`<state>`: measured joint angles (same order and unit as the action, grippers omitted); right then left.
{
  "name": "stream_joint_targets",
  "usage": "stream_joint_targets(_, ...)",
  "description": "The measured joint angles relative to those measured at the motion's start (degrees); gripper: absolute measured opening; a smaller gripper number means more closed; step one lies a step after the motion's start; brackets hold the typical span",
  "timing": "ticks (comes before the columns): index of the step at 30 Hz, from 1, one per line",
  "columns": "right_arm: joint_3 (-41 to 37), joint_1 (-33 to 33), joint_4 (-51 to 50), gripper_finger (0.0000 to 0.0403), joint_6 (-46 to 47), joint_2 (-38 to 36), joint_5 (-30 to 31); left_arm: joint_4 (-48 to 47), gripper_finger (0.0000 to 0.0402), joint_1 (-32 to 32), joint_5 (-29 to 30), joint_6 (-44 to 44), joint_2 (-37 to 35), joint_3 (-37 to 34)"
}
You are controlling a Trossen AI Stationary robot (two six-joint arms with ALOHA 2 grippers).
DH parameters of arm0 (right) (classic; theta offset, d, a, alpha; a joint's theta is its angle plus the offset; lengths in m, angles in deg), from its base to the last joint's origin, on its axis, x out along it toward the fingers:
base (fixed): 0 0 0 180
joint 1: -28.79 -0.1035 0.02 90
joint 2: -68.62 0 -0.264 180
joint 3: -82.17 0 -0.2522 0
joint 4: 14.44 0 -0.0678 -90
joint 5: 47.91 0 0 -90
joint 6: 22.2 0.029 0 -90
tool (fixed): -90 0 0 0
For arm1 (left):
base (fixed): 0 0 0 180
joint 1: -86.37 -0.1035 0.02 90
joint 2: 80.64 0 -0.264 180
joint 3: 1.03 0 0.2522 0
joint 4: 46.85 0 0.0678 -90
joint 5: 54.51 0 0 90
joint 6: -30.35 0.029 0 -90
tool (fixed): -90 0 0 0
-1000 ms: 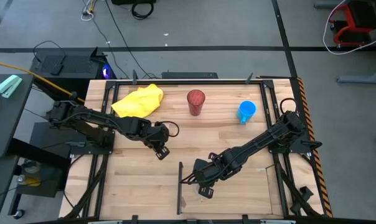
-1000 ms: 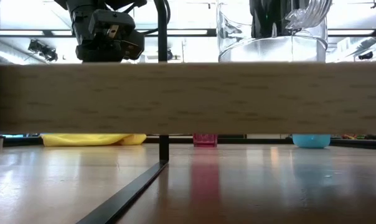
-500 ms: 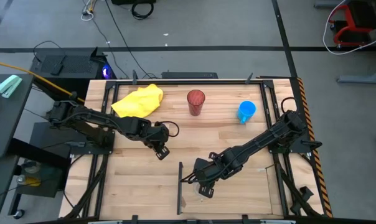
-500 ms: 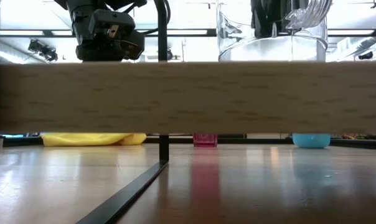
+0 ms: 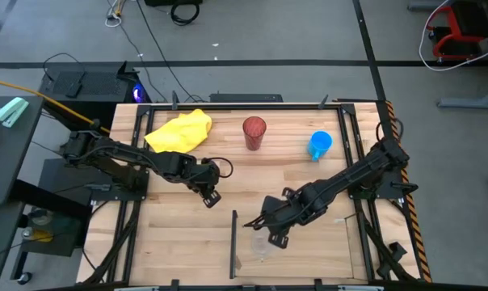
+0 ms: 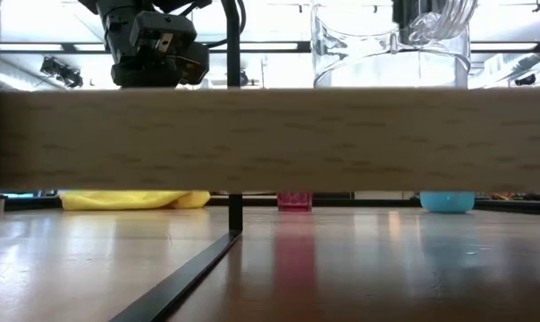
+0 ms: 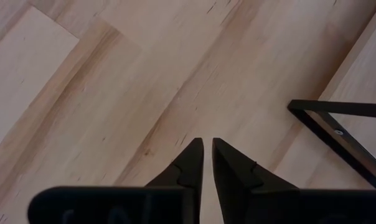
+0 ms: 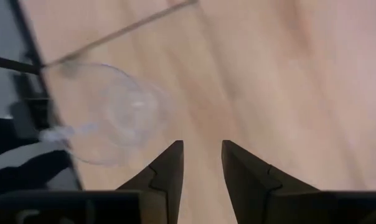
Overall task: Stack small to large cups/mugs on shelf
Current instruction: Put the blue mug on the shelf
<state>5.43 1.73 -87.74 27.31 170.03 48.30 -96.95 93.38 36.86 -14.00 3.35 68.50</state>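
A tiny clear plastic cup stands on its base on the pale wood shelf panel, just right of the black divider strip. It also shows in the right wrist view and the low view. My right gripper is open and empty, just right of and beyond the cup. A dark-red tumbler and a blue mug stand upright near the far edge. My left gripper is shut and empty over bare wood at the table's middle left.
A yellow cloth lies at the far left. Black frame rails run along the table's sides. A pale plank crosses the low view and hides the middle of that view.
My right gripper has drawn back from over the clear cup toward the table's right and far side and has risen. The cup stays standing on the shelf panel beside the divider strip.
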Motion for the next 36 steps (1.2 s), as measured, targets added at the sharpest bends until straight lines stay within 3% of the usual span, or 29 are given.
stream_joint_targets(7,0.0,3.7,-14.3,0.0117,0.3,-7.4,7.0,0.4,0.0031,0.0,0.0,0.0,0.0,0.0)
stream_joint_targets(14,0.0,12.7,-21.0,0.0117,-1.3,-17.7,12.7,1.4,0.0031,0.0,0.4,0.1,0.0,0.0)
stream_joint_targets(26,0.0,34.0,-26.5,0.0116,-8.1,-35.0,13.2,1.7,0.0024,-0.1,1.6,2.4,0.0,0.0)
stream_joint_targets(36,-0.5,44.1,-30.3,0.0116,-9.4,-44.4,11.8,2.5,0.0034,-2.4,1.6,3.1,0.0,0.0)
